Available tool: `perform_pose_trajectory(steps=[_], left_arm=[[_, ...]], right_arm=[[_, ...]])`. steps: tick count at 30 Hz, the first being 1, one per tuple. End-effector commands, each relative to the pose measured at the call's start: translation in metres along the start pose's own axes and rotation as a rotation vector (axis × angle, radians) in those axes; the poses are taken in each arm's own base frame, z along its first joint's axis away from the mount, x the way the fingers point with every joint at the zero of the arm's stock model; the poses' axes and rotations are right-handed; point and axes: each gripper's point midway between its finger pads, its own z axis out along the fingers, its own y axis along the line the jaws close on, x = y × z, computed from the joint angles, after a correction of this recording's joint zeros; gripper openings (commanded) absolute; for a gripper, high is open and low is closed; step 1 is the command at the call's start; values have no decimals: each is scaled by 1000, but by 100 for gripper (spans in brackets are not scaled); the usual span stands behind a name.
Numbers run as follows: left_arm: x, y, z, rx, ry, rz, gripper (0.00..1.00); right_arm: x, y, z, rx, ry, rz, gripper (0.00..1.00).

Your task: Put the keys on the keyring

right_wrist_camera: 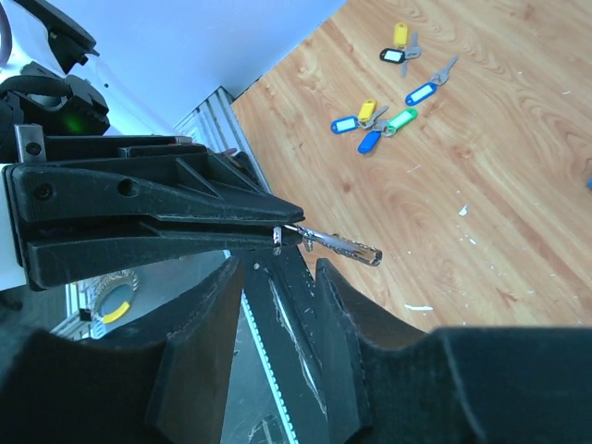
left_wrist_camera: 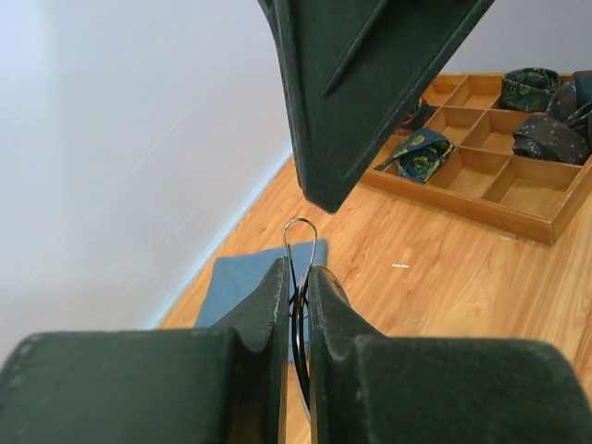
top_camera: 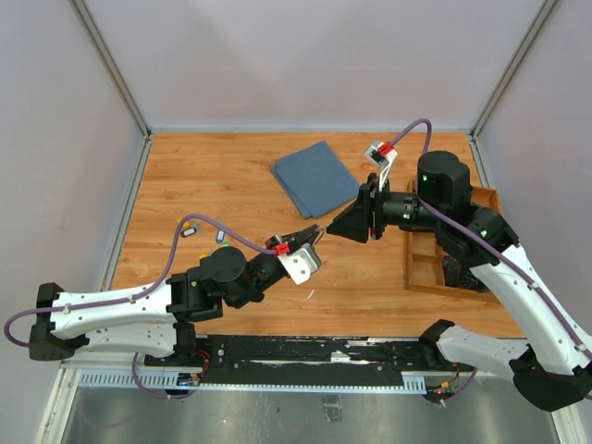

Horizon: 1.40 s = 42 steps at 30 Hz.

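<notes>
A: Step in hand?
B: Threading, not yet begun, I'd judge. Left jaws are clamped on the keyring [left_wrist_camera: 300,221], its loop poking out past their tips. Right jaws stand apart with nothing between them, close to that loop.
A: Keys [right_wrist_camera: 384,120]?
B: Loose on the bench [right_wrist_camera: 499,185], well away from both jaws. Right jaws need to fetch one and bring it to the loop.

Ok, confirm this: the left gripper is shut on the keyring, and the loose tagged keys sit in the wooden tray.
Wrong: the loose tagged keys lie on the table, not in the wooden tray; the right wrist view shows it.
</notes>
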Motion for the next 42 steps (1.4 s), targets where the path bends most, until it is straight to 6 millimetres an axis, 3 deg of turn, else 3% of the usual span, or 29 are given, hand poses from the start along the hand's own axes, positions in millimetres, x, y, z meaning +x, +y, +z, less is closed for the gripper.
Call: perform_pose_trajectory(steps=[1, 12, 28, 34, 42], left_arm=[[-10, 8, -2, -20, -19, 6, 0], [-7, 8, -2, -10, 9, 42, 0], [1, 6, -6, 16, 58, 105, 0], [-4, -6, -14, -70, 85, 300, 1], [-16, -22, -29, -139, 32, 461, 1]], right_arm=[[-13, -2, -15, 63, -54, -73, 39], [-4, -15, -14, 114, -19, -74, 44], [10, -69, -14, 360, 21, -54, 51], [17, -82, -26, 444, 38, -83, 51], [7, -87, -52, 535, -23, -185, 51]])
